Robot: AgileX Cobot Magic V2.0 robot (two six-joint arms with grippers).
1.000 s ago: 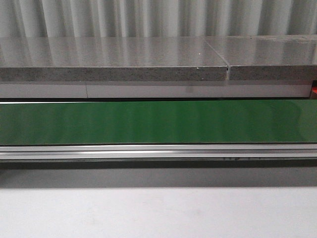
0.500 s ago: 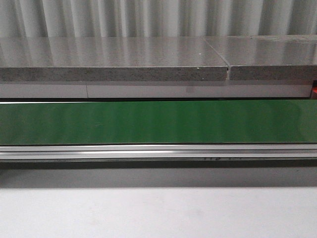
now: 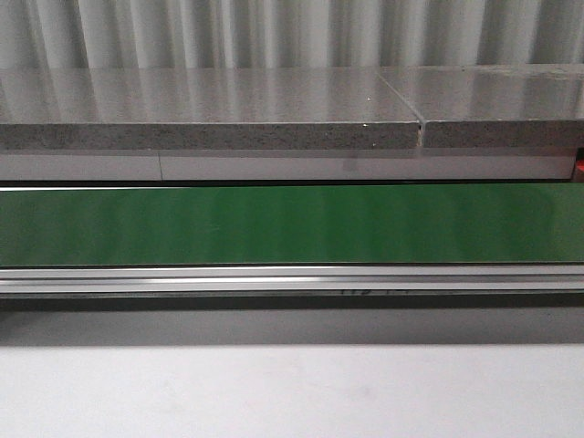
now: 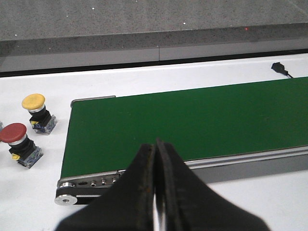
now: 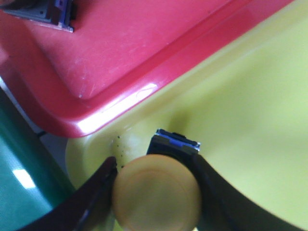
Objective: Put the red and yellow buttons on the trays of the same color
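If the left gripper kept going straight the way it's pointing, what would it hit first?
Probably the green conveyor belt: the shut left gripper points over its near rail toward the belt surface, though depth is hard to judge.

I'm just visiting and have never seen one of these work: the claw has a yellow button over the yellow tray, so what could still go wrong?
The right gripper holds the yellow button close to the yellow tray's rim, beside the red tray. Released here, it might tip or roll toward that edge. Two more buttons, one red and one yellow, wait beside the green belt; the shut left gripper could nudge one while reaching.
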